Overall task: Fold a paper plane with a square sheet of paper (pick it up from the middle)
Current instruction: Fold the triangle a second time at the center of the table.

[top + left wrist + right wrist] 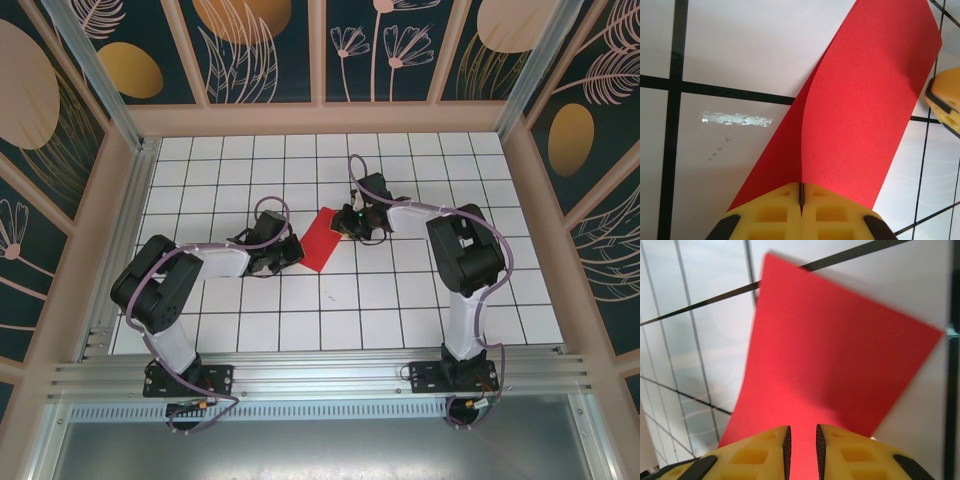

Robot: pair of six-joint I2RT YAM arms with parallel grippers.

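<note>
**While both arms meet at the red sheet, the folding has hardly begun**

Although the task asks for a finished dart, the square sheet of paper (pixel 320 240) does not have a pointed nose or wings. It lies near the middle of the table (pixel 250 320), between the two arms, with the left arm at its near-left side and the right arm at its far-right side.

The left gripper (pixel 801 192) has its yellow jaws pressed together on the near edge of the sheet. In the left wrist view one part of the paper curls over another part (a soft bend, with no sharp crease that I can see). The right gripper (pixel 802 432) has its jaws a little apart with red paper in the slit, and I cannot tell if they press on it.

I judge this to be an early step, probably the first fold in half. The creasing, the nose folds and the wings are all not yet done.

The table is white with a black grid, and has a small scuff mark (pixel 737 119) beside the paper. Dark walls (pixel 260 40) with a painted leaf pattern enclose it, and a metal rail (pixel 320 375) at the near edge carries the arm bases.
</note>
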